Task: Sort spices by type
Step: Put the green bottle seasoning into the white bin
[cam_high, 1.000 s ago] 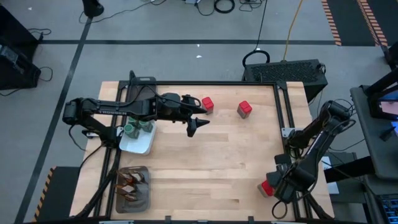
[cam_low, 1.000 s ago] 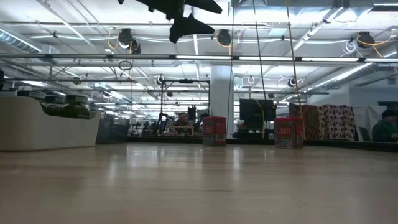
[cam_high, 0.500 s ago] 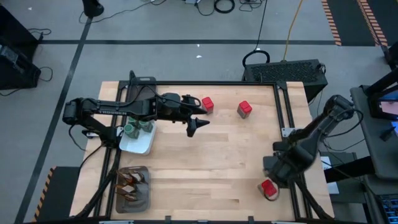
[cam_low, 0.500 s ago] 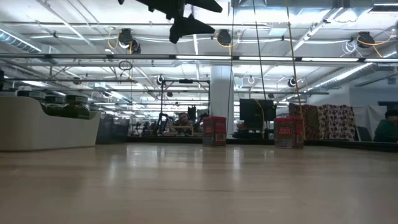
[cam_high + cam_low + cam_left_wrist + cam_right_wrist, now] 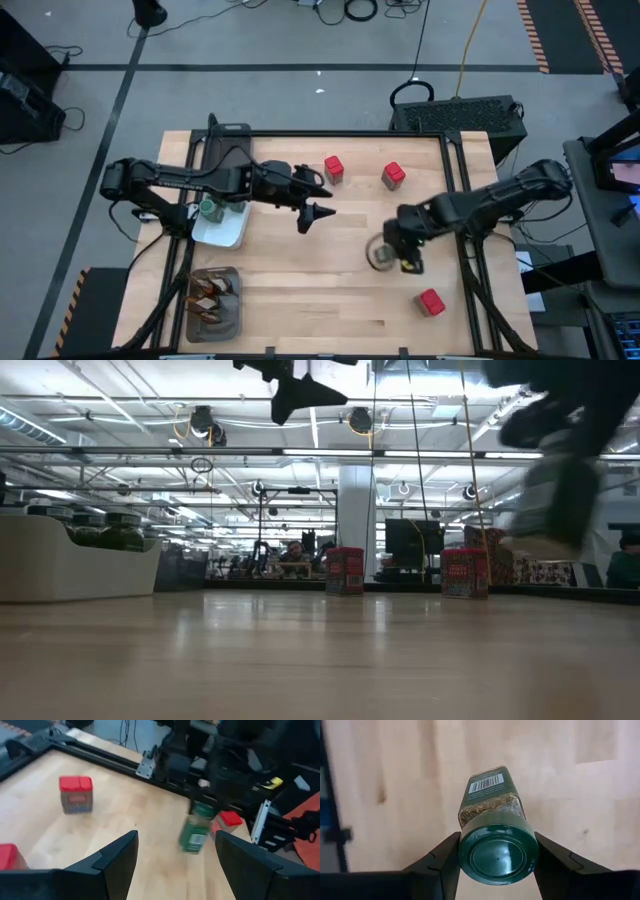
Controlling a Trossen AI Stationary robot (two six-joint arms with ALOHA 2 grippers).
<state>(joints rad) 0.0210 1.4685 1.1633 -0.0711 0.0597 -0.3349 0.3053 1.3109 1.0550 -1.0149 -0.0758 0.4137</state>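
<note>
My right gripper (image 5: 385, 250) hangs over the table's right half, shut on a green-lidded spice jar (image 5: 492, 800), which the left wrist view also shows (image 5: 194, 831). Above the table's middle, my left gripper (image 5: 315, 200) stands open and holds nothing; its fingers (image 5: 120, 852) frame bare wood. Two red spice boxes (image 5: 333, 168) (image 5: 393, 176) stand on their bases near the far edge, a third (image 5: 431, 302) at the near right. More green-lidded jars (image 5: 222, 207) stand in the white dish (image 5: 225, 232). My right gripper pinches the jar's green lid (image 5: 466, 851) between its two fingers (image 5: 440, 865), one on each side. The fingers come from above, pointing steeply down. The jar hangs below them, lid up and somewhat tilted, clear of the table.
A grey mesh tray (image 5: 193, 318) with brown sachets sits at the near left; a dark tray (image 5: 225, 140) lies at the far left. A black frame (image 5: 455, 175) runs along the table's far and right edges. Bare wood lies between the arms.
My right gripper has swung from the table's near right corner toward its middle, rising a little and tipping less steeply, carrying the jar clear of the wood. It has left the red box at the near right and come into the low view.
</note>
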